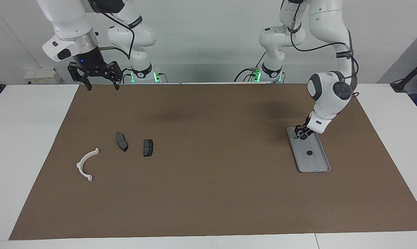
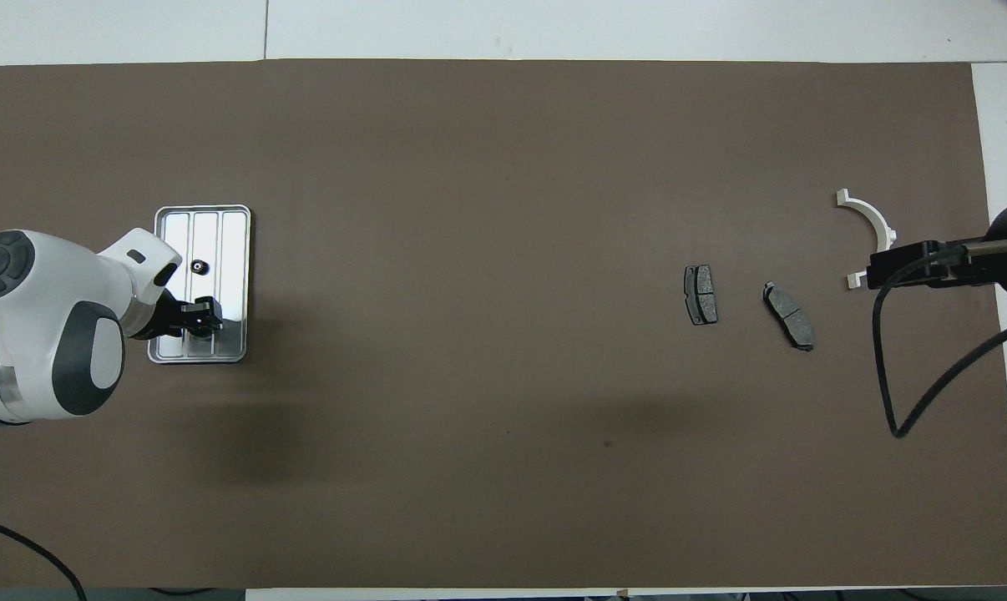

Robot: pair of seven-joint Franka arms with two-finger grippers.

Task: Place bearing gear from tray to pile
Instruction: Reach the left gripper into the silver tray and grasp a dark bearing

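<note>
- The gear (image 1: pixel 309 152) is seen lying in the tray (image 1: pixel 321 166), roughly at the tray's middle; it is a small dark round part and is not yet lifted
- The tray sits on the brown mat (image 1: pixel 212 193) toward the left arm's end of the bench (image 1: pixel 21 145)
- The left gripper (image 1: pixel 301 133) is seen low over the end of the tray nearer to the robots, at a second dark round part; from the overhead view it (image 2: pixel 201 315) appears over the tray's nearer end too, with the gear (image 2: pixel 198 267) farther along and untouched
- Whether the left gripper's fingers are spread or closed cannot be told, and nothing is seen held in them
- The pile is found toward the right arm's end of the bench, well apart from the tray: a white arc (image 1: pixel 86 164) and two dark pads (image 1: pixel 121 141) (image 1: pixel 148 147) lying apart from one another on the mat
- The right gripper (image 1: pixel 99 82) is held high with its fingers spread and empty, over the right arm's end of the mat; this arm is judged to be waiting
- The task is judged to be at its start: the grasp, the carry across the bench and the release by the pile are all left to be done
</note>
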